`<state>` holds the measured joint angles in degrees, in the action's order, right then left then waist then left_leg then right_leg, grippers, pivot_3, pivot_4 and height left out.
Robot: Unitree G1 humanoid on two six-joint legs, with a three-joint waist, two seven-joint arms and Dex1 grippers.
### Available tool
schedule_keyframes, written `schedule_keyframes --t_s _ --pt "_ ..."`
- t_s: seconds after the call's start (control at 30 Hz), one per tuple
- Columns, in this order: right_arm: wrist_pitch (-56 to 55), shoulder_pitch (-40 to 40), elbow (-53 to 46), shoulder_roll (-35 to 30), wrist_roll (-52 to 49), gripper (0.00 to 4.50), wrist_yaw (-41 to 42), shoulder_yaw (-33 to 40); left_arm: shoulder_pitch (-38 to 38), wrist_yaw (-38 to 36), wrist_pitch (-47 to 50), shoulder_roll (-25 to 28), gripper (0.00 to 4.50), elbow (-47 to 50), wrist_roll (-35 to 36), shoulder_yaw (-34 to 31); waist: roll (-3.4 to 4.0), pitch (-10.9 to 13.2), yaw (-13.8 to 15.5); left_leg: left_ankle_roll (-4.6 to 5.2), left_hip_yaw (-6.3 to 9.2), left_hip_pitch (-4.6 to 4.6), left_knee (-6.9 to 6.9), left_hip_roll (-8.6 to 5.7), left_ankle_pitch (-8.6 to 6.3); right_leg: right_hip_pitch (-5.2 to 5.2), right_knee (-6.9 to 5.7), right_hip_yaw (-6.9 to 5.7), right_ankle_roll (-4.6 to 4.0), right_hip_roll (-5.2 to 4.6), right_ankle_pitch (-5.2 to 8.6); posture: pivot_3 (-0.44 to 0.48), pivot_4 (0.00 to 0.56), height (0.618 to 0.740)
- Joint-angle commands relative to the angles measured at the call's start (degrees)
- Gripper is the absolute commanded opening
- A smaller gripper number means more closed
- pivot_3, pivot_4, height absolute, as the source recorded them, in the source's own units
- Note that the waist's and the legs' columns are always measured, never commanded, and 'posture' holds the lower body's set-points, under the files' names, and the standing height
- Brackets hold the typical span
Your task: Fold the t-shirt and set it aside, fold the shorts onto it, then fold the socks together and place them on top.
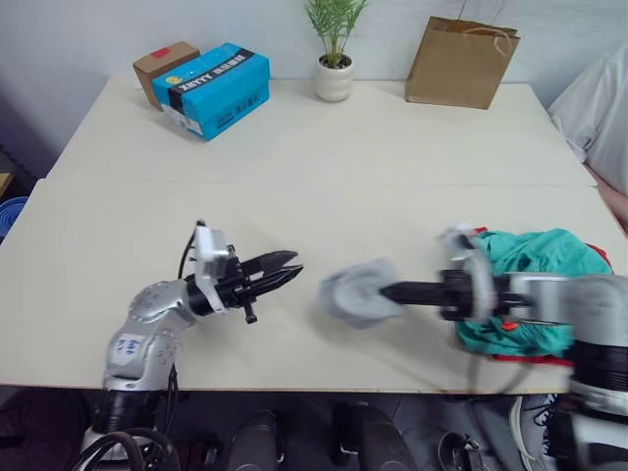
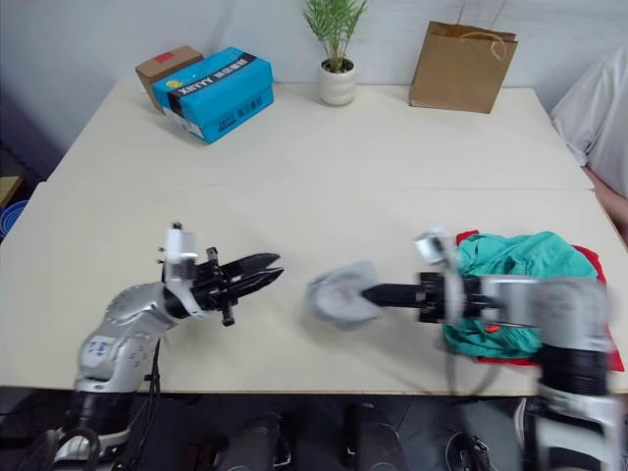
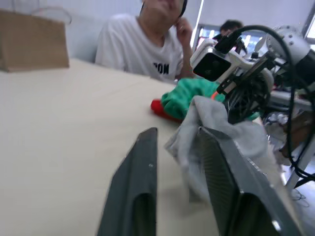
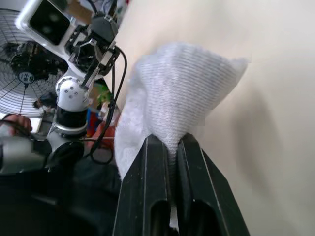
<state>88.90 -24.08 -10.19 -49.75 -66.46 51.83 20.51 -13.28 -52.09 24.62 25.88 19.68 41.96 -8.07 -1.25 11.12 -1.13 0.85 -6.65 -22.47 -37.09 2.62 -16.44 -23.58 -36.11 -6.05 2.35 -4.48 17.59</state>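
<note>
The light grey socks (image 1: 355, 294) hang bunched over the table's front middle, with my right gripper (image 1: 387, 292) shut on them; the right wrist view shows the sock fabric (image 4: 182, 93) pinched between its fingers (image 4: 147, 167). A short gap to the left of the socks, my left gripper (image 1: 291, 265) points at them, open and holding nothing. The teal shorts (image 1: 535, 263) lie in a heap at the front right, on top of the red t-shirt (image 2: 592, 258), of which only the edges show.
A blue box (image 1: 214, 88) and a small brown box (image 1: 164, 61) stand at the back left, a potted plant (image 1: 334, 69) and a paper bag (image 1: 461, 62) at the back. A person in a white t-shirt (image 1: 601, 98) sits at the right edge.
</note>
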Motion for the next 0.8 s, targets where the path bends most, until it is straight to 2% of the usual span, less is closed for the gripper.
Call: schedule_keyframes --t_s 0.03,0.13,0.23,0.4,0.57,0.73,0.8 --pt "-1.93 4.27 -0.69 -11.46 0.09 0.00 8.36 3.72 1.38 0.91 3.73 3.10 2.65 7.02 4.65 -1.35 0.01 0.00 -0.19 0.00 -0.01 0.08 0.04 0.00 0.00 0.09 0.07 0.01 0.02 0.03 -0.01 0.000 0.150 0.740" --pt "-12.51 12.29 5.65 -26.14 10.51 0.00 18.15 3.77 2.34 -1.92 0.81 5.34 3.58 5.69 0.93 0.17 0.23 0.11 0.02 0.00 -0.08 0.17 0.01 -0.03 0.04 0.15 0.08 0.06 0.03 0.05 -0.07 0.000 0.150 0.740" --pt "-21.32 16.22 13.77 -34.01 18.05 0.00 24.63 1.76 2.17 -2.24 -0.52 5.04 4.49 4.17 0.26 0.65 0.22 0.13 0.23 0.02 -0.20 0.15 -0.04 -0.03 0.07 0.11 0.17 0.10 0.03 0.10 -0.07 0.000 0.150 0.740" --pt "-34.08 11.37 31.95 -36.48 28.89 0.00 30.04 -7.04 2.85 -3.04 -1.82 3.83 4.49 4.60 -0.67 3.08 0.22 0.13 0.71 -0.02 -0.23 0.11 0.01 0.00 0.05 0.05 0.19 0.15 0.02 0.10 -0.07 0.000 0.150 0.740" --pt "-44.28 -3.22 50.50 -32.71 41.19 0.00 29.74 -17.07 3.47 -2.54 1.25 5.48 4.49 6.50 1.54 2.78 0.50 0.26 0.96 -0.35 -0.39 0.06 -0.03 -0.03 0.20 -0.10 0.15 0.24 0.03 0.14 -0.07 0.000 0.150 0.740" --pt "-50.86 -12.94 61.76 -29.50 49.86 0.00 30.81 -22.09 3.72 -1.59 1.66 6.51 4.49 7.33 1.71 1.80 0.59 0.28 0.92 -0.50 -0.38 0.10 -0.05 -0.01 0.28 -0.10 0.11 0.24 0.00 0.20 -0.08 0.000 0.150 0.740" --pt "-53.15 -14.87 64.63 -27.36 51.97 0.00 28.35 -22.26 3.99 -1.42 1.74 6.86 4.49 7.60 1.68 1.72 0.60 0.28 0.90 -0.51 -0.38 0.10 -0.06 0.00 0.29 -0.09 0.11 0.24 -0.02 0.20 -0.09 0.000 0.150 0.740"
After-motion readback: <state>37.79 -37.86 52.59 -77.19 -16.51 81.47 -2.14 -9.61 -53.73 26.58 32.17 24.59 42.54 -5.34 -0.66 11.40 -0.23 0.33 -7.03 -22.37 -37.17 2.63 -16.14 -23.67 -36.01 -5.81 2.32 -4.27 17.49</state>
